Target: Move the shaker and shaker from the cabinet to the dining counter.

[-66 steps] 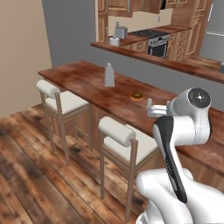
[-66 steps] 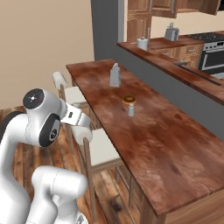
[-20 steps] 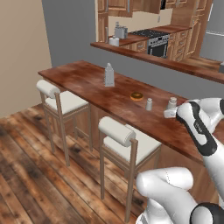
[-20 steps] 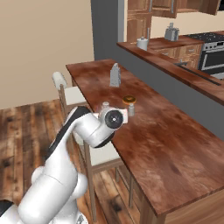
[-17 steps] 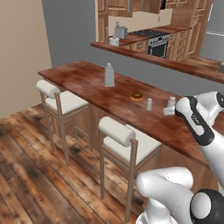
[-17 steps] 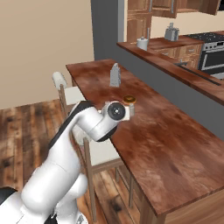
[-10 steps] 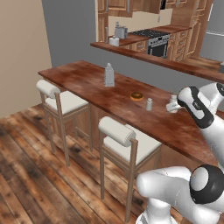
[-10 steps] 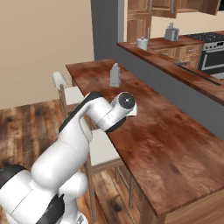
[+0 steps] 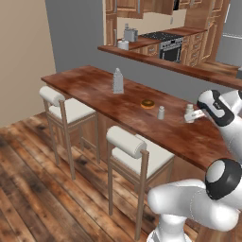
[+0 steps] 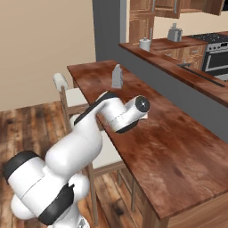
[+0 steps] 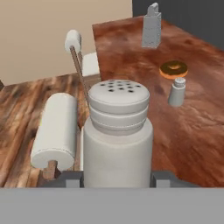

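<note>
My gripper (image 9: 193, 115) is shut on a light-grey shaker (image 9: 189, 112), held upright low over the dining counter (image 9: 94, 87). In the hand view this shaker (image 11: 117, 135) looms between my fingertips (image 11: 161, 178), its holed cap on top. I cannot tell whether its base touches the wood. A second shaker (image 9: 161, 112) stands on the counter a little to the left, also seen from the hand (image 11: 176, 92), next to a brown donut (image 9: 147, 103). The wall cabinet (image 9: 126, 6) is far behind, past the kitchen worktop.
A grey box grater (image 9: 117, 81) stands farther along the counter (image 10: 178, 147), also in the right base view (image 10: 117, 76). Two cream-cushioned stools (image 9: 134, 146) (image 9: 66, 108) line the near side. The donut (image 11: 173, 68) lies just beyond the standing shaker.
The arm has swung up and over the counter's right part, its elbow rising. The held shaker has shifted only slightly, staying to the right of the standing one. The grip is unchanged.
</note>
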Motion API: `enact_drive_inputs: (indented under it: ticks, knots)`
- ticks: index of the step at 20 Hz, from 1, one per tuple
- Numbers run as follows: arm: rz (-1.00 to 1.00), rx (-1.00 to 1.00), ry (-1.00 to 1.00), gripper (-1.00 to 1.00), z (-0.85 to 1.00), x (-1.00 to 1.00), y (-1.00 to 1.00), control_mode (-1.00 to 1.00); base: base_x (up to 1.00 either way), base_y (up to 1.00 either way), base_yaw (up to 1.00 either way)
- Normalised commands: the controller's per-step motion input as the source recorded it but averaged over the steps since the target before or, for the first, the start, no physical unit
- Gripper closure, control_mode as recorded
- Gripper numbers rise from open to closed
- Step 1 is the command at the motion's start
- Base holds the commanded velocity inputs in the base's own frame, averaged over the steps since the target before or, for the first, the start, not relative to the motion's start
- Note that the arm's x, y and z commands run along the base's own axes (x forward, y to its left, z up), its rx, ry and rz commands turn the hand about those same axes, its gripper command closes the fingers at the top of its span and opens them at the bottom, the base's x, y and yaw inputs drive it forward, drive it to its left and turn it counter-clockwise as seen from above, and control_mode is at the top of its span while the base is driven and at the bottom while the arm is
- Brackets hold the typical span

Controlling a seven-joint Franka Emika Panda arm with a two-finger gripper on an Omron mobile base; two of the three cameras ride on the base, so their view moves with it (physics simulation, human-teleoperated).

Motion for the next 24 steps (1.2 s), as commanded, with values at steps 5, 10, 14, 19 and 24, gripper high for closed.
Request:
enact_drive_inputs:
  ticks: [5, 10, 14, 19, 24]
  knots:
    - [0.13, 0.00, -0.08, 1.00, -0.27, 0.23, -0.02, -1.00, 0.00, 0.00, 0.00]
    - [0.16, 0.01, 0.00, 1.00, -0.13, 0.32, -0.11, -1.00, 0.00, 0.00, 0.00]
    - [0.16, 0.02, 0.00, 1.00, -0.13, 0.27, -0.05, -1.00, 0.00, 0.00, 0.00]
    - [0.11, 0.01, 0.00, 1.00, -0.11, 0.14, -0.15, -1.00, 0.00, 0.00, 0.00]
    - [0.01, 0.00, 0.02, 1.00, -0.11, 0.05, -0.19, -1.00, 0.00, 0.00, 0.00]
